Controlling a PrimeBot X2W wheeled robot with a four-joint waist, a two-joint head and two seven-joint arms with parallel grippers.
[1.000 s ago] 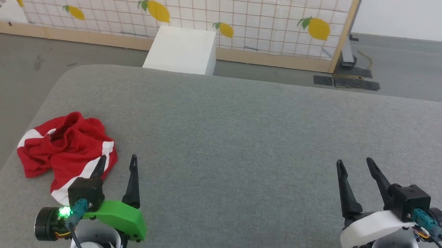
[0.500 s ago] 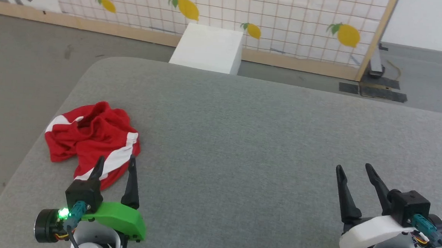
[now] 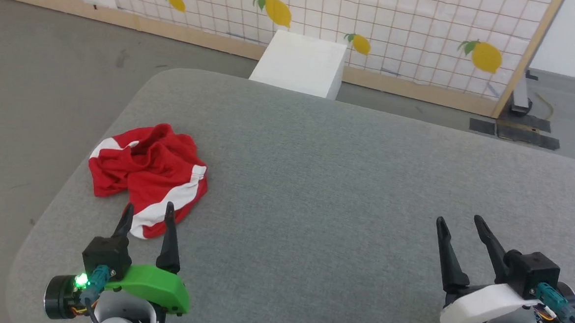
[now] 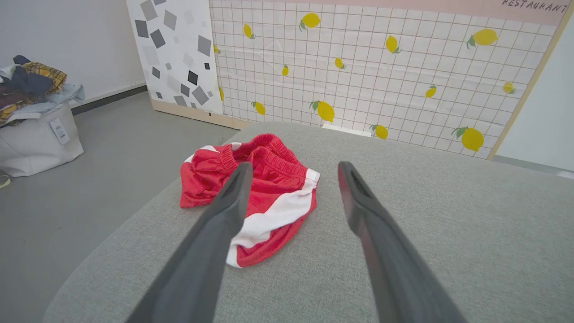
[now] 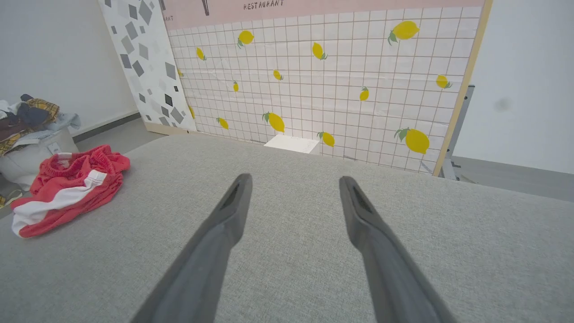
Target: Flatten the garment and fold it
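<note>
Head view shows the left gripper (image 3: 149, 207) at the near left over the grey fabric-covered counter (image 3: 316, 182), jaws spread and empty. The right gripper (image 3: 459, 219) is at the near right, jaws likewise spread and empty. Just beyond the left fingertips, the red shorts (image 3: 154, 169) with white stripes lie crumpled near the counter's left edge. Farther off stand a white box (image 3: 302, 64) and a lemon-patterned panel (image 3: 398, 24).

Red, white-striped garment (image 3: 151, 174)
</note>
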